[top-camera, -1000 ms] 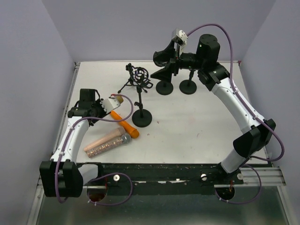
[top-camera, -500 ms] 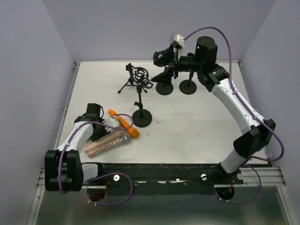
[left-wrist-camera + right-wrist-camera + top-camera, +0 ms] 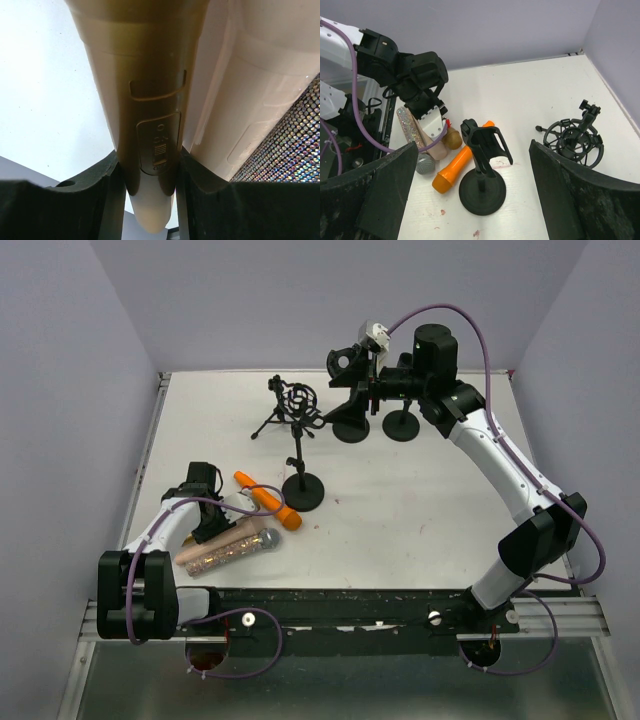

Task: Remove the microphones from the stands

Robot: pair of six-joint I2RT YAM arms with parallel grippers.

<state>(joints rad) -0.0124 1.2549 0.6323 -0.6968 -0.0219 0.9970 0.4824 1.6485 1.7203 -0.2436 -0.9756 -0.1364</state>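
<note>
left hand (image 3: 149,165) is down low at the near-left of the tabletop (image 3: 420,510), closed on the gold microphone (image 3: 145,75). both black fingers (image 3: 102,195) press the sides of its handle near the tail end, close to the switch panel. the mic is off the stand (image 3: 303,492), whose clip (image 3: 487,142) stands empty in the right wrist view. the mic sits just beside the beige-pink microphone (image 3: 228,550) and near the orange microphone (image 3: 268,502); we cannot tell whether it rests on the tabletop or hangs just above it. right hand (image 3: 350,383) hovers at the far side with jaws spread wide, holding nothing, near the shock mount (image 3: 298,405). handling, as we judge it: a stiff, smooth shell, tapered toward the tail, likely light but head-heavy. the taper invites sliding through the fingers, and a tail-end grip lets the head droop. a better hold looks to be mid-handle, just behind the head, clear of the switch. the grille is the part most likely to dent, so we would set it down gently and keep it from knocking its neighbours.
</note>
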